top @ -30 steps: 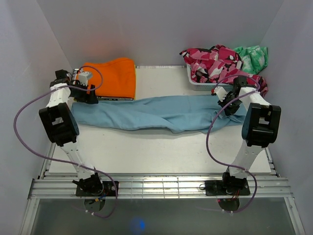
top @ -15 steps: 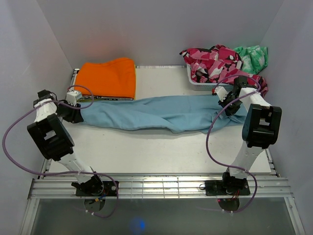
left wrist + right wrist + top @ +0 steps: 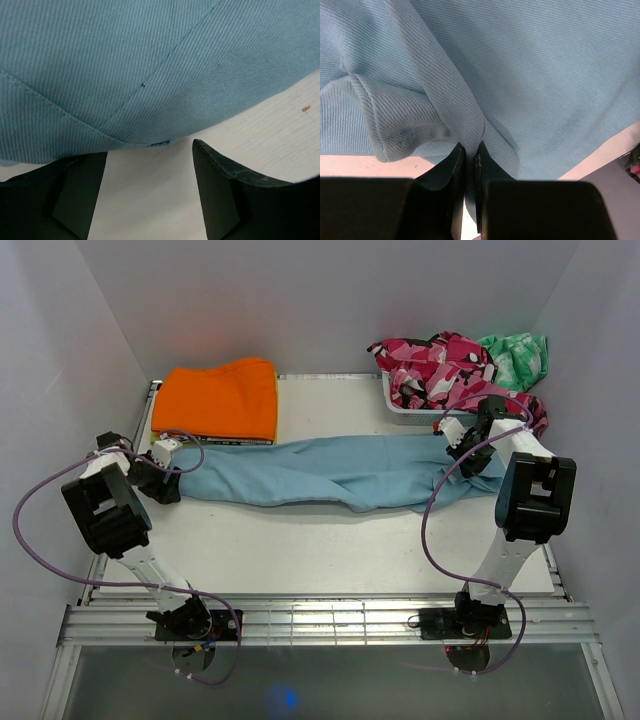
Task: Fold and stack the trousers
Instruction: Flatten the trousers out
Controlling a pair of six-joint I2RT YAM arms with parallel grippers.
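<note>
The trousers (image 3: 330,472) lay stretched across the bench (image 3: 320,550). My right gripper (image 3: 470,146) was clenched on a fold at one end; my left gripper (image 3: 149,148) gaped, released, just short of the other hem. Best, I judged: slide low under that edge before closing

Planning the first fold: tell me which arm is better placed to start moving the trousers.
Right, probably: the right claw is shut on a fold of the trousers, while the left claw stands open at their edge, gripping nothing.

Left tool (image 3: 146,150) spread wide — right tool (image 3: 470,146) pinched closed
</note>
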